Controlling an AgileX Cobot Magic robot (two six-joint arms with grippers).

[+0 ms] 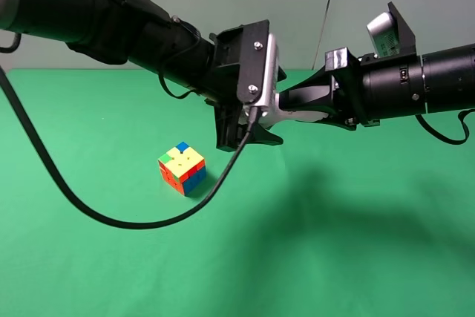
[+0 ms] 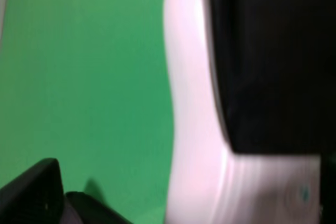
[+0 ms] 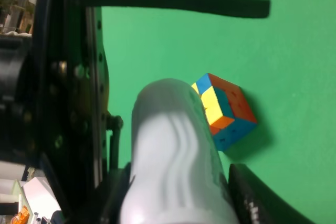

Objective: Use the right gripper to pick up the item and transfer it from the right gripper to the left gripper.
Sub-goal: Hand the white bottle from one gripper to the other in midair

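The item, a white contoured bottle (image 1: 295, 113), hangs in mid-air above the green table between the two arms. My right gripper (image 1: 300, 108) comes in from the right and is shut on it. My left gripper (image 1: 249, 131), with its black screwed plate, reaches in from the upper left, and the bottle's free end sits between its spread jaws. In the left wrist view the bottle (image 2: 194, 129) is blurred and close, and one left finger (image 2: 34, 195) stands clear of it with green between. The right wrist view shows the bottle body (image 3: 173, 171). Its cap is hidden.
A multicoloured puzzle cube (image 1: 182, 168) rests on the green table (image 1: 356, 257) below and left of the grippers; it also shows in the right wrist view (image 3: 226, 111). The left arm's black cable (image 1: 111, 217) loops low over the table in front of the cube.
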